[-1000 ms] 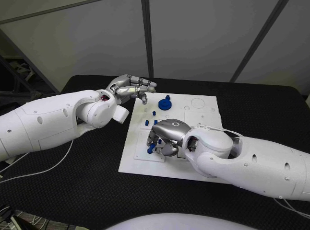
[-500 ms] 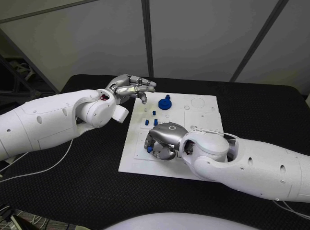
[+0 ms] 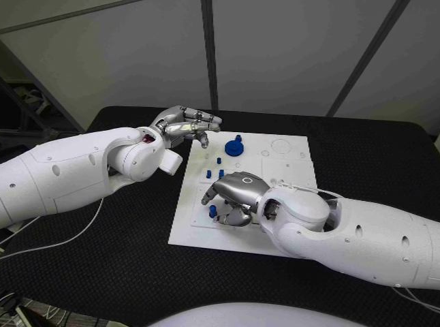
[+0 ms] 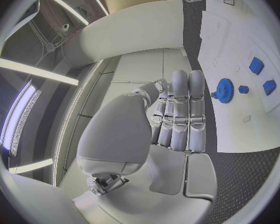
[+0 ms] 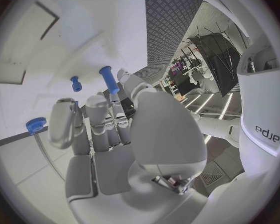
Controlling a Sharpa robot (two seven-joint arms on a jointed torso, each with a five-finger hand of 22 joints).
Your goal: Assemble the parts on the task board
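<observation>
Right hand (image 3: 238, 194) hides board parts (its grasp unclear).

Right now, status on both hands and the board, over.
Left hand part open, empty, off the board's far left corner. Right hand low over the task board, grip unclear. Blue gear unobstructed.

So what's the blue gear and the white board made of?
The blue gear looks like plastic: even matte blue, moulded teeth, no metal shine. The task board seems a smooth white sheet, plastic or painted, hard to tell; it's flat and thin with cut-out shapes.
</observation>
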